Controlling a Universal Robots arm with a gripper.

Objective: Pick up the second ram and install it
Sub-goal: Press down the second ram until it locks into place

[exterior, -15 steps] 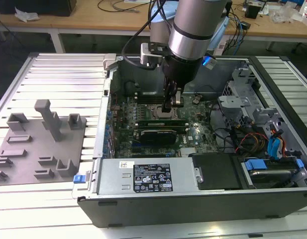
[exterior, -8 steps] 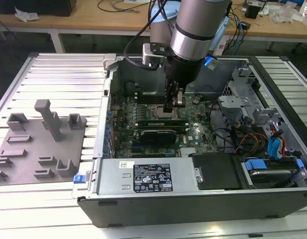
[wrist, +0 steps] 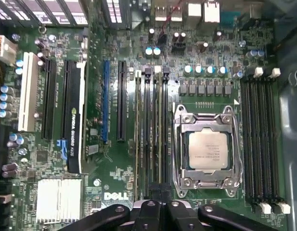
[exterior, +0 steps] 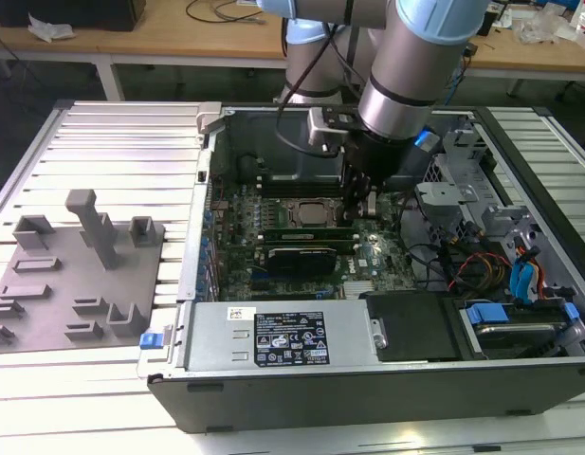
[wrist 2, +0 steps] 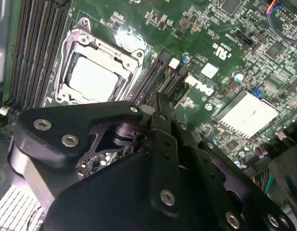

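End effector (exterior: 368, 194) down inside open PC case (exterior: 368, 379) in exterior view, over memory slots beside CPU socket (exterior: 306, 213). Second wrist view: fingers (wrist 2: 162, 120) closed together over slot end (wrist 2: 160, 72). First wrist view: second ram (wrist: 161, 130) seated upright in slot bank left of CPU socket (wrist: 208, 149).

One processor (wrist: 209, 150), one heatsink (wrist: 59, 198), one graphics card (exterior: 294, 256).
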